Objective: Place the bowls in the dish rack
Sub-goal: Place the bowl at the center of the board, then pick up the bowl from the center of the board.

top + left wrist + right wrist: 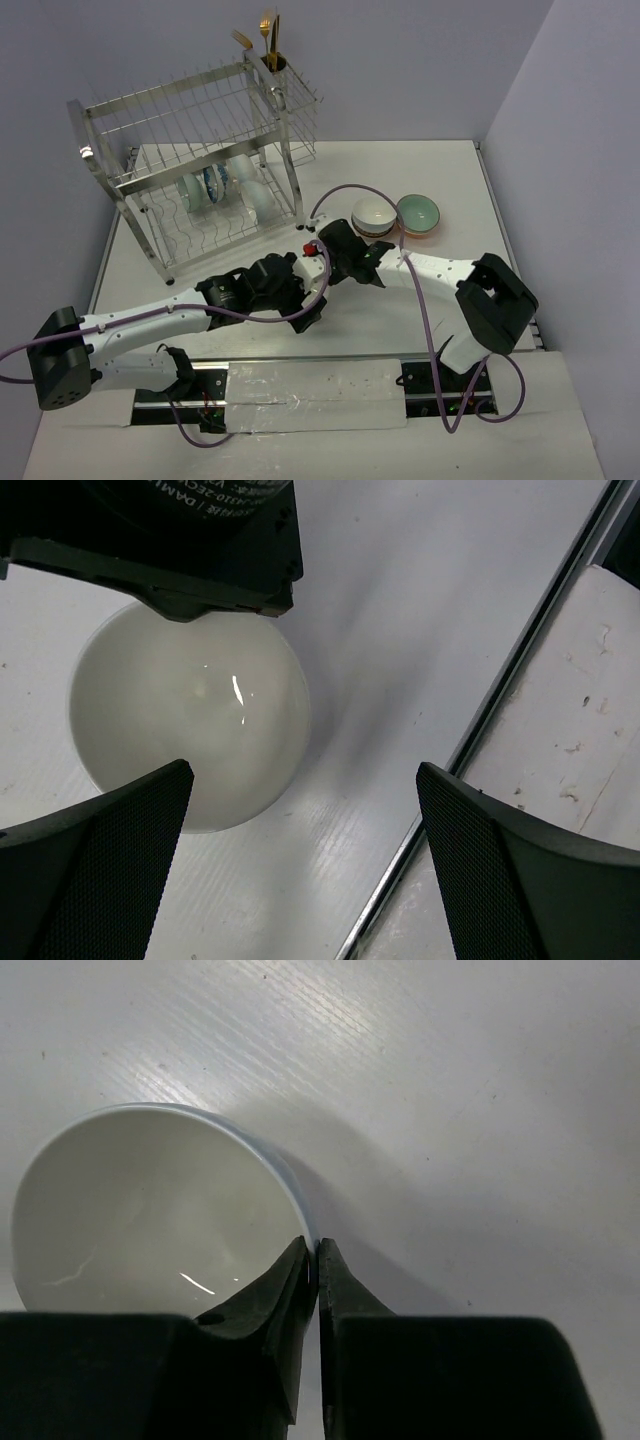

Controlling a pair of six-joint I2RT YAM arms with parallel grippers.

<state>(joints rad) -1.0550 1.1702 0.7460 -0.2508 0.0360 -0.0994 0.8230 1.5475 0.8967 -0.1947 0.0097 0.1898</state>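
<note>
Between the 2 arms, near the middle of the table (430,165), sits the white bowl (150,1210) I am working on; from above it is hidden under the wrists. My right gripper (313,1252) is closed to a sliver on its rim, 1 finger inside the wall and 1 outside, so it has the bowl by the edge alone. I cannot tell whether the base is on the table or just off it. My left gripper (302,775) hangs over the same bowl with its jaws spread wide and nothing between them. The dish rack (190,150) stands well apart at the far left, with several bowls (215,185) already leaning in its lower tier, while a brown-rimmed bowl (373,214) and a teal bowl (418,211) wait just beside each other at the far right. I judge this bowl to be glazed ceramic: stiff, slick, fairly heavy for its size and quick to chip. A rim pinch could let it swing or slip, so I would keep the pinch deep on the wall and move gently, avoiding knocks against the wire tines.
</note>
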